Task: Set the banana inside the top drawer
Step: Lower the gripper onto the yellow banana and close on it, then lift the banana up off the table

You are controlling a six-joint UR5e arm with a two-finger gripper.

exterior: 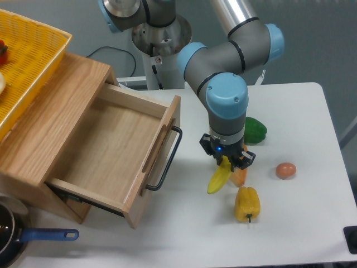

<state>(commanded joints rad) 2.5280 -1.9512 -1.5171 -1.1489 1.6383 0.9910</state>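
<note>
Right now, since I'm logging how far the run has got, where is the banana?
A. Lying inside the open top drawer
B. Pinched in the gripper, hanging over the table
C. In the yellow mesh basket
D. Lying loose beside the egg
B. The gripper is shut on the upper end of the banana, which hangs over the white table to the right of the open, empty top drawer.

Gripper (227,160) closed on upper end of banana (219,177); fruit hangs tilted, lower tip down-left. Top drawer (120,148) pulled open to the left, interior bare. Yellow bell pepper (247,204) and brown egg (285,170) on white table (290,111) nearby.
</note>
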